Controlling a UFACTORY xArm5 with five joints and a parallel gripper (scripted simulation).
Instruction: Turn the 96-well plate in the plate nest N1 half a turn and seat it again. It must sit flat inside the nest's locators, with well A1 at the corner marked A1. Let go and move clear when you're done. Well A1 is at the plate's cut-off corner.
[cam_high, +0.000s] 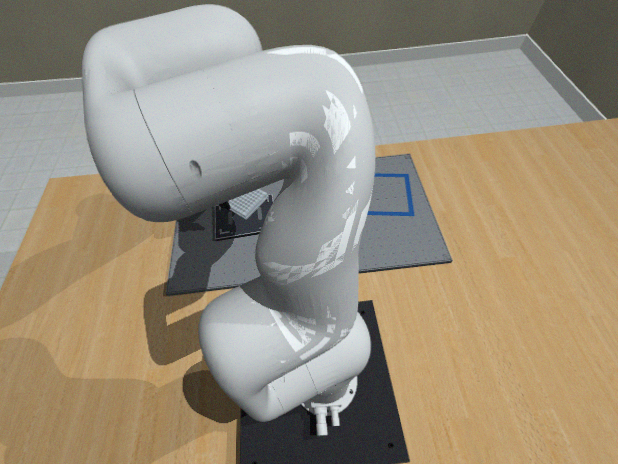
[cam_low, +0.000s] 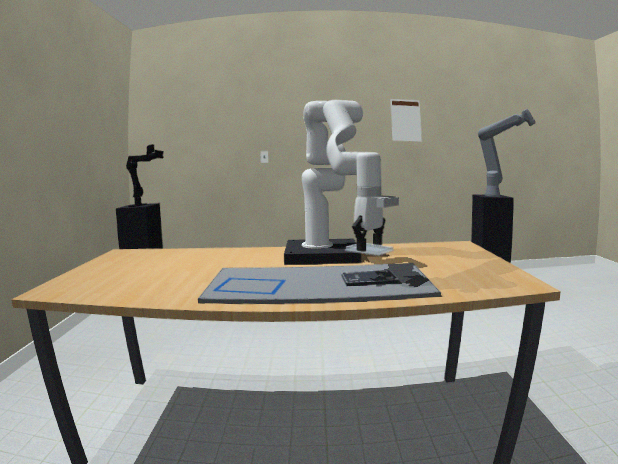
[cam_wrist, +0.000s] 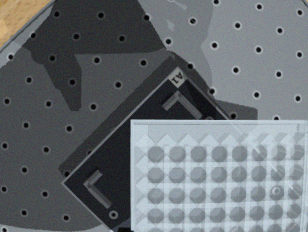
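My gripper (cam_low: 369, 235) is shut on the clear 96-well plate (cam_high: 248, 204) (cam_low: 376, 248) (cam_wrist: 220, 175) and holds it level in the air above the table. The black plate nest N1 (cam_high: 225, 231) (cam_low: 367, 276) (cam_wrist: 150, 145) lies below it on the grey perforated mat (cam_high: 400, 245) (cam_low: 310, 286) (cam_wrist: 250, 50), with no plate in it. In the wrist view the nest sits turned about 45 degrees to the plate; its A1 label (cam_wrist: 177, 77) is at its upper corner and its L-shaped locators show. The fingers are out of sight in the wrist view. I cannot tell which plate corner is cut off.
A blue rectangle outline (cam_high: 410, 195) (cam_low: 245, 292) is marked on the mat's other end. The arm's black base plate (cam_high: 380, 425) (cam_low: 320, 258) stands behind the mat. Two other arms on black pedestals (cam_low: 140, 225) (cam_low: 492, 220) stand beyond the table.
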